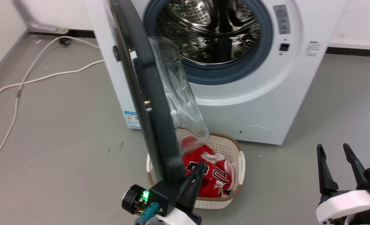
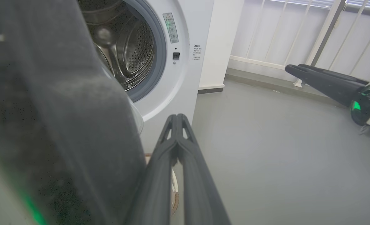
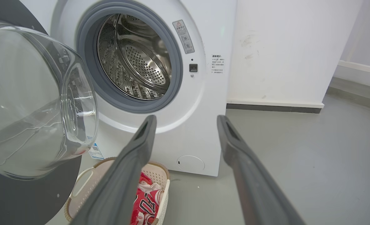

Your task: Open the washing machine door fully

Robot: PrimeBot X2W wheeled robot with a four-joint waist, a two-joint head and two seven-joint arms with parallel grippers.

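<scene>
The white washing machine stands ahead with its steel drum exposed. Its black washing machine door is swung out towards me, seen nearly edge-on, with the clear glass bowl bulging to the right. My left gripper is shut and empty, right beside the inner side of the door's lower rim. In the left wrist view the shut left gripper points past the dark door. Low at the right, my right gripper is open and holds nothing. From the right wrist, the right gripper faces the machine and the door.
A white laundry basket with a red garment sits on the floor under the door, in front of the machine. White cables trail across the grey floor at the left. A white railing stands to the machine's right.
</scene>
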